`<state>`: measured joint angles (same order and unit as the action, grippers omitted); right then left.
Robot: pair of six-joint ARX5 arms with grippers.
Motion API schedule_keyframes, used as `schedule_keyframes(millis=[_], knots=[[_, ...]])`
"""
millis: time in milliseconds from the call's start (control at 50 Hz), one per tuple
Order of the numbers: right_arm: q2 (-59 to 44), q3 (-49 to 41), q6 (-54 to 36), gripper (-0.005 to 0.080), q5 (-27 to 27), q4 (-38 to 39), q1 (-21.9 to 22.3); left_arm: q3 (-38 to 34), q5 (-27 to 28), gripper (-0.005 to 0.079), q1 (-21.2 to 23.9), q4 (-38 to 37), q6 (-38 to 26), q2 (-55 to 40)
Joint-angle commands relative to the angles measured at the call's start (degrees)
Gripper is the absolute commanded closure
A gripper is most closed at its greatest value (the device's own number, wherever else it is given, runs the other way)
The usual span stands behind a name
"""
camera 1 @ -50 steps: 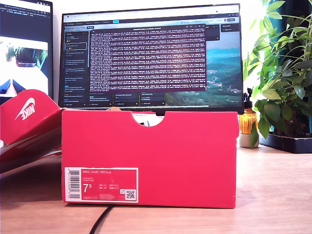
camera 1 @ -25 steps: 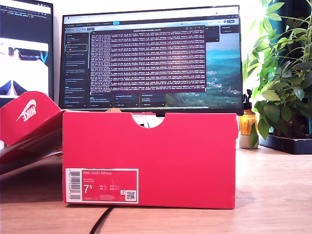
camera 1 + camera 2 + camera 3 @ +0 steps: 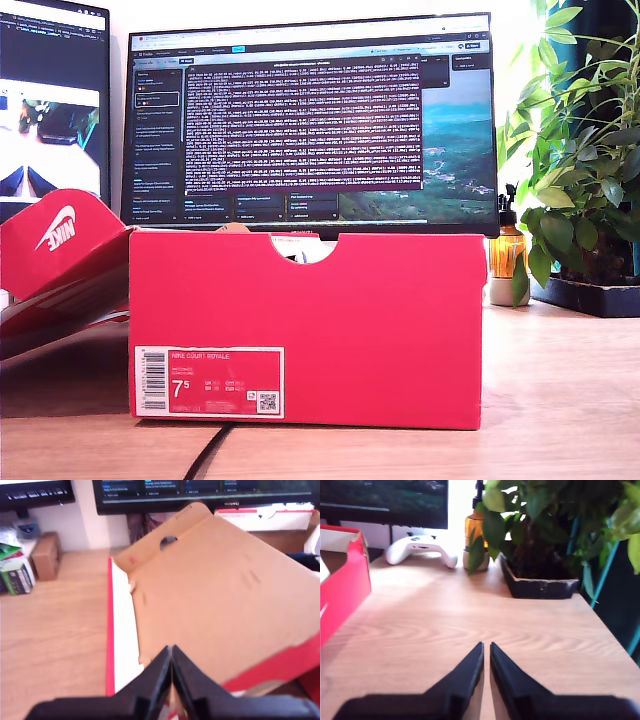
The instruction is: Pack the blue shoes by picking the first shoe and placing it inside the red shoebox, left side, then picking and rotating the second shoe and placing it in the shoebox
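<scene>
Red shoebox (image 3: 380,330) label (image 3: 209,381): "Nike Court Royale"

- You have a light wooden desk (image 3: 570,400) carrying everything.
- The red shoebox (image 3: 380,330) stands on it, its lid (image 3: 60,250) leaning at the exterior view's left.
- A white game controller (image 3: 420,549), an amber bottle (image 3: 508,255) and a black plant tray (image 3: 542,586) rest on it too.

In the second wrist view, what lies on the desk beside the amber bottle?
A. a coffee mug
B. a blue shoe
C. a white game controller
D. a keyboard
C. A white game controller lies on the desk next to the amber bottle, near the plant; no shoe, mug or keyboard shows in that view.
</scene>
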<state>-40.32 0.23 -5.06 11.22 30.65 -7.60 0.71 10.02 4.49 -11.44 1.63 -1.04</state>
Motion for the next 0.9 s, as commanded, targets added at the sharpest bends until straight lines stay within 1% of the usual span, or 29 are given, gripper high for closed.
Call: schedule_keyframes(millis=[0,100,260,480,540,700,820,880], knots=[[1.3,0.0,-0.5,0.0765,0.3,-0.6,-0.1,-1.2,0.0,0.0754,0.2,-1.6,0.9,1.2],[4.0,0.0,-0.8,0.0765,0.3,-1.5,-0.1,-1.2,-1.0,0.0754,0.2,-2.3,1.4,1.7],[9.9,0.0,-1.9,0.0765,1.6,-5.6,0.5,-1.2,-0.2,0.0754,0.3,-2.1,1.4,1.7],[18.8,0.0,-2.4,0.0765,1.5,-12.3,3.4,-1.3,-0.4,0.0754,0.3,-2.2,1.4,1.7],[21.5,0.0,-2.4,0.0765,1.5,-14.4,4.8,-1.3,-0.4,0.0754,0.3,-2.2,1.4,1.7],[27.7,0.0,-1.8,0.0765,-3.2,-20.3,7.3,-1.3,-0.6,0.0754,0.3,-2.2,1.4,1.7],[31.6,0.0,-0.8,0.0765,-3.4,-25.7,7.9,-1.3,-1.3,0.0754,0.3,-2.2,1.4,1.7],[33.6,0.0,0.0,0.0765,-4.5,-28.3,8.0,-1.3,-1.4,0.0754,0.3,-2.3,1.4,1.7]])
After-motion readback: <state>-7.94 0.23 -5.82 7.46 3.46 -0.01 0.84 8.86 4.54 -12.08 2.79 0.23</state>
